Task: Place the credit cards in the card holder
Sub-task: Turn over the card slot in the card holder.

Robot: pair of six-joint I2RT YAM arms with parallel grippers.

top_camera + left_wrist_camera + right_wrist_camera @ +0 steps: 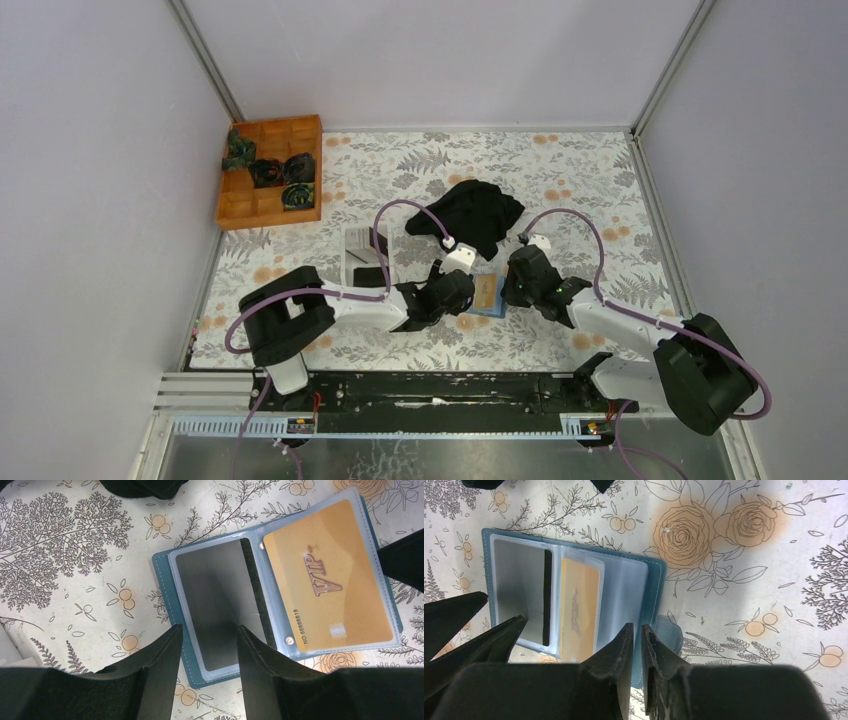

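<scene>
The teal card holder lies open on the flowered cloth between my two grippers. One clear sleeve holds a gold VIP card, the other a grey shiny card. My left gripper stands open just above the near end of the grey card's sleeve, one finger over the card, the other at the holder's outer edge, and nothing gripped. My right gripper is shut on the holder's teal cover edge, next to the clasp tab. A dark strip runs along the grey card's edge, inside its sleeve; whether it is a card I cannot tell.
A white shallow tray stands left of the left gripper, with a flat black piece at its near end. A black cloth lies bunched just behind the holder. A wooden compartment tray sits at the far left.
</scene>
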